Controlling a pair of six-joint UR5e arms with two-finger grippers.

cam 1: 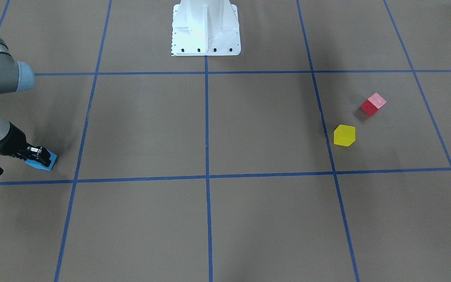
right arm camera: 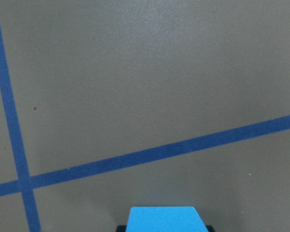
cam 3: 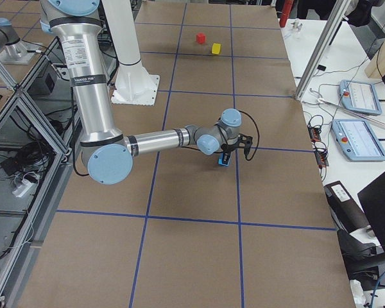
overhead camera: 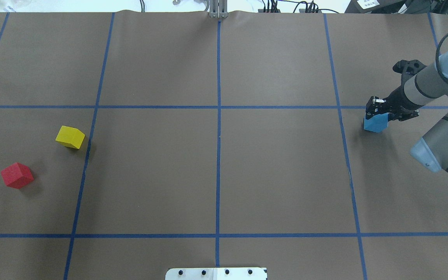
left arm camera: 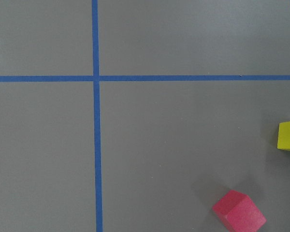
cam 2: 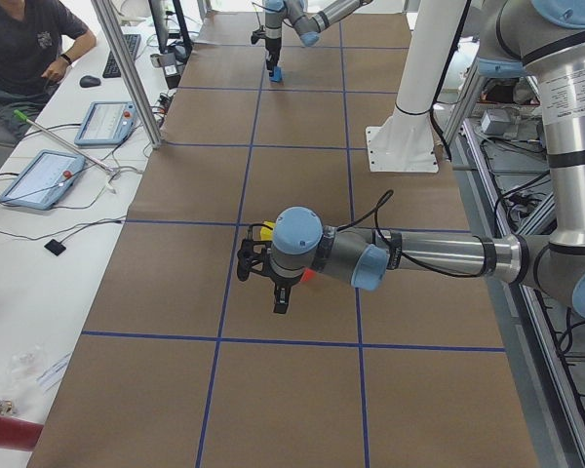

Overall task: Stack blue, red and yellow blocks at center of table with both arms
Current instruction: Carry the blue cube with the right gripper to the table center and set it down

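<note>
The right gripper (overhead camera: 377, 112) has its fingers (overhead camera: 371, 109) pinched on the blue block (overhead camera: 375, 124). They hold its upper part and its lower part shows beneath them, far to the robot's right of the white base plate (cam 1: 206, 39). Whether the block touches the table (overhead camera: 278, 175) is unclear. The yellow block (overhead camera: 70, 137) and red block (overhead camera: 17, 175) lie near each other, not touching, well to the plate's other side. The left gripper (cam 2: 265, 286) hangs near them, and its fingers are spread.

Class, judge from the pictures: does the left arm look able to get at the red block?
Probably yes. The left arm hangs near the red block, which lies in the open, apart from the yellow block, with nothing over it.
</note>
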